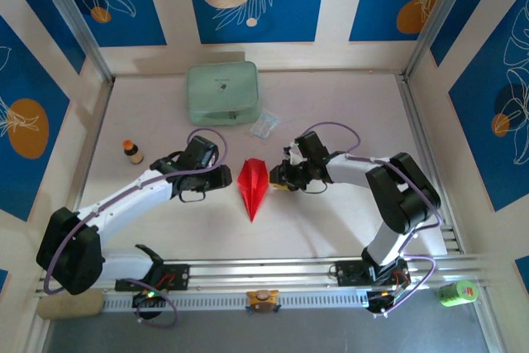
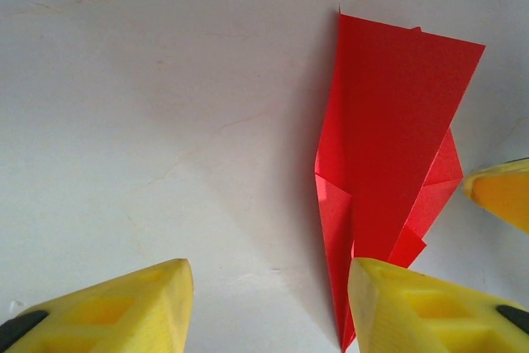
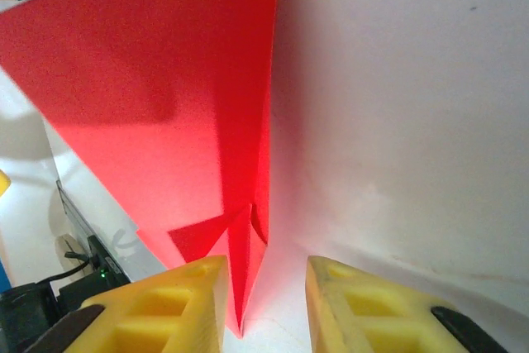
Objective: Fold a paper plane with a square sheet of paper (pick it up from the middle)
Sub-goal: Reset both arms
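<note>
Paper plane (image 1: 253, 186): a bright red dart that lay mid-frame in the overhead view on the white table (image 1: 331, 221), between both grippers, with its sharp tip toward the bottom edge. The paper was thin and matte, with crisp creases.

In the left wrist view the plane (image 2: 388, 146) lay flat with layered flaps. Its lower tip was cut off at the frame bottom.

In the right wrist view the plane (image 3: 165, 97) filled the upper left. One wing was raised and its top was cropped. A folded edge ran down into the gap between the fingers.

Left gripper (image 1: 221, 178) (image 2: 269, 312) sat just left of the plane, jaws about half apart with nothing between them.

Right gripper (image 1: 278, 177) (image 3: 264, 307) sat just right of the plane. Its jaws stood narrowly apart, the gap wider than the paper in it, so there was no pinch. The fingers were yellow plastic with hollow pockets.

Pale green pouch (image 1: 221, 93), upper centre, was rounded. It bore a small dark mark too small to read.

Small clear plastic packet (image 1: 264, 125) lay by the pouch's lower right corner.

Small bottle (image 1: 132, 151) with an orange cap stood at the left. Its label was illegible.
</note>
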Robot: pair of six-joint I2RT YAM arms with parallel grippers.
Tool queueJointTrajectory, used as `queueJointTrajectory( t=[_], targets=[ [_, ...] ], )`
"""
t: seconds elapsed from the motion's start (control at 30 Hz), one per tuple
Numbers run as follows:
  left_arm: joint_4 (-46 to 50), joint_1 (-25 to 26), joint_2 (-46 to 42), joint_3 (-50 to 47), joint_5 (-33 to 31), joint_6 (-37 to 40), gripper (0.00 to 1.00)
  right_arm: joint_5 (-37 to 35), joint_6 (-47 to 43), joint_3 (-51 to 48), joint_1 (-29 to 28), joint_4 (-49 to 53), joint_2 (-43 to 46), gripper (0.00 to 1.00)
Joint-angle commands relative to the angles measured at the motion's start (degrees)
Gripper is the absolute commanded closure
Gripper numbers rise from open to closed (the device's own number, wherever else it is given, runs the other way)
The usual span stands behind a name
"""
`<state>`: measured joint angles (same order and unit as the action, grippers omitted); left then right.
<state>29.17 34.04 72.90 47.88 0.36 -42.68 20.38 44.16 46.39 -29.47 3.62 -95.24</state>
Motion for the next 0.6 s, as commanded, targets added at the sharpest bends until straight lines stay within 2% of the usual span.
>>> queueJointTrajectory(
  t=[0.0, 0.1, 0.17, 0.2, 0.27, 0.33, 0.43, 0.5, 0.57],
  targets=[
    [1.0, -1.2, -1.5, -0.7, -3.0, 4.0, 0.42, -8.5, -2.8, -0.2, 0.7, 7.2, 8.9, 0.66],
    [0.9, -1.9, -3.1, -1.1, -8.4, 8.2, 0.34, -23.6, -4.8, -1.1, 0.6, 13.5, 19.1, 0.56],
    [0.3, -2.6, -4.4, -1.3, -12.5, 11.1, 0.27, -32.3, -6.7, -2.1, 0.9, 15.3, 25.6, 0.40],
    [-0.6, -3.0, -5.2, -1.6, -14.6, 12.8, 0.22, -36.9, -7.8, -2.9, 1.3, 15.4, 28.4, 0.36],
    [-4.1, -4.1, -6.6, -2.7, -17.3, 16.4, 0.15, -45.7, -11.1, -4.6, 2.0, 13.1, 32.2, 0.33],
    [-7.4, -5.6, -7.3, -3.3, -19.9, 19.9, 0.10, -54.8, -18.2, -7.8, 2.5, 7.8, 34.4, 0.32],
    [-14.7, -8.2, -6.5, -4.6, -24.2, 26.7, 0.07, -60.6, -32.9, -13.8, 4.7, -5.1, 34.4, 0.30],
    [-22.9, -10.4, -6.2, -7.7, -25.7, 31.3, 0.03, -62.3, -34.9, -14.0, 8.6, -7.4, 32.6, 0.28],
    [-28.4, -13.2, -5.4, -9.8, -26.7, 32.6, 0.02, -56.9, -35.3, -13.6, 14.1, -7.9, 30.0, 0.27]
  ],
)
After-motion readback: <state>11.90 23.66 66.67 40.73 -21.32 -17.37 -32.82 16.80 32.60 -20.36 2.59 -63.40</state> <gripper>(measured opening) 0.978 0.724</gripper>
